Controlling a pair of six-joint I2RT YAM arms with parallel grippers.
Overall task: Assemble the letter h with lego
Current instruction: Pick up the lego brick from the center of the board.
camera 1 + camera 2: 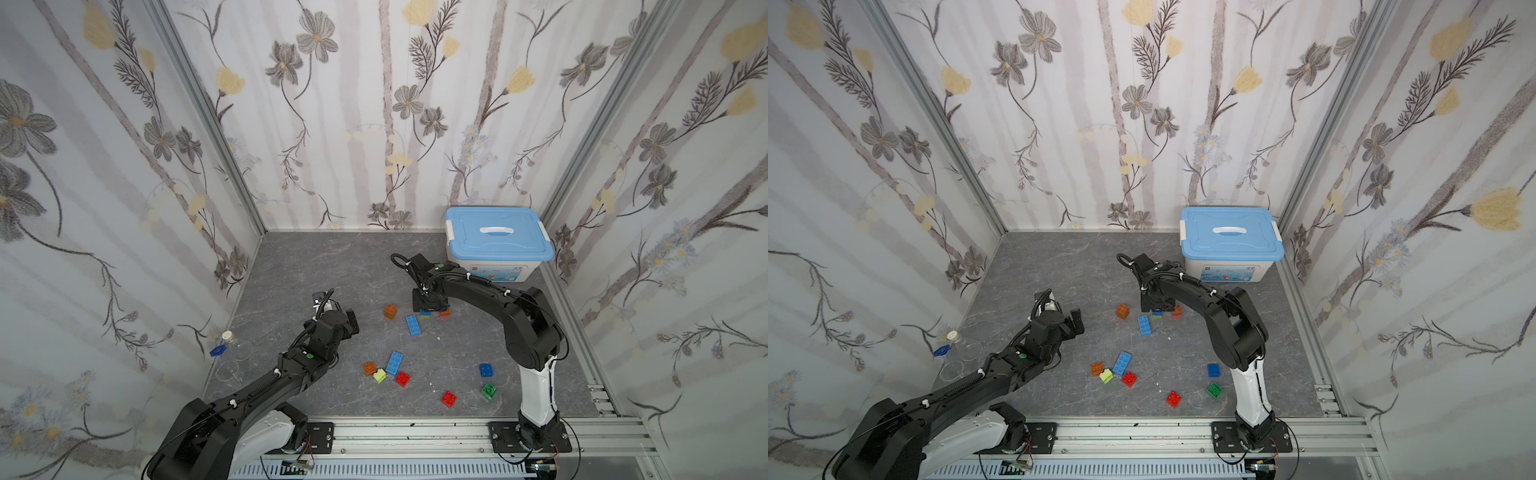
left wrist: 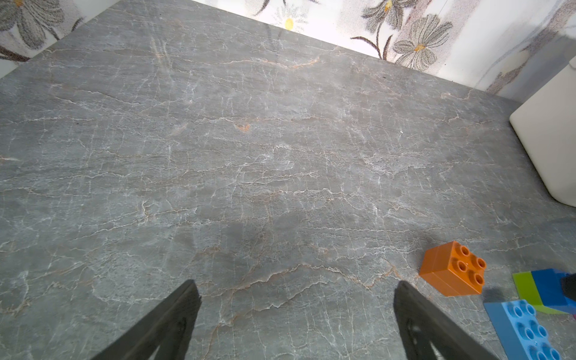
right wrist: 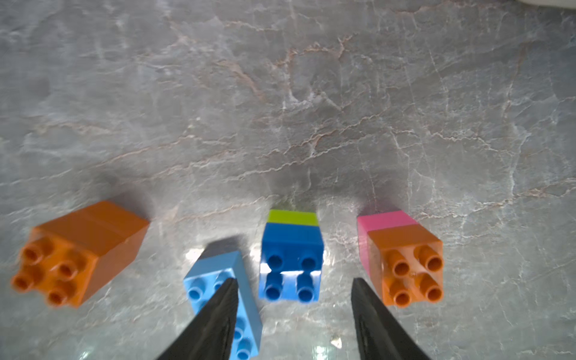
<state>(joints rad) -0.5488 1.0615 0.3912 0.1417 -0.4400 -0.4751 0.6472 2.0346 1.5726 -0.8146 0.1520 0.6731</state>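
**Over the blue-on-lime stack, the right pincer stands parted**

Between the dark fingers of the right gripper (image 3: 293, 279) sits the blue-on-lime stack (image 3: 291, 246), a blue square brick on a lime one, studs up. The wrist view shows a gap on either side of it, so the jaws are apart and have hold of nothing.

Just beside one finger, and partly hidden under it, lies a long light-blue brick (image 3: 215, 271). Beside the opposite finger stands the orange-on-pink stack (image 3: 405, 261). Farther out on the light-blue brick's side rests a single orange brick (image 3: 81, 252), apart from the rest.

Nearer the arm bases, in a top view, more lego lies loose on the grey table (image 1: 316, 266). A second orange brick (image 1: 369, 368), a lime brick (image 1: 379, 375), a second long light-blue brick (image 1: 394, 363) and a red brick (image 1: 402, 378) lie close together. A blue brick (image 1: 485, 369), a green brick (image 1: 488, 391) and another red brick (image 1: 449, 398) are scattered by the right arm.

Well apart from all of these, the left gripper (image 2: 296, 282) hangs above bare table, its jaws spread wide with nothing between them.

At the back corner stands the storage box (image 1: 498, 237), lid on.
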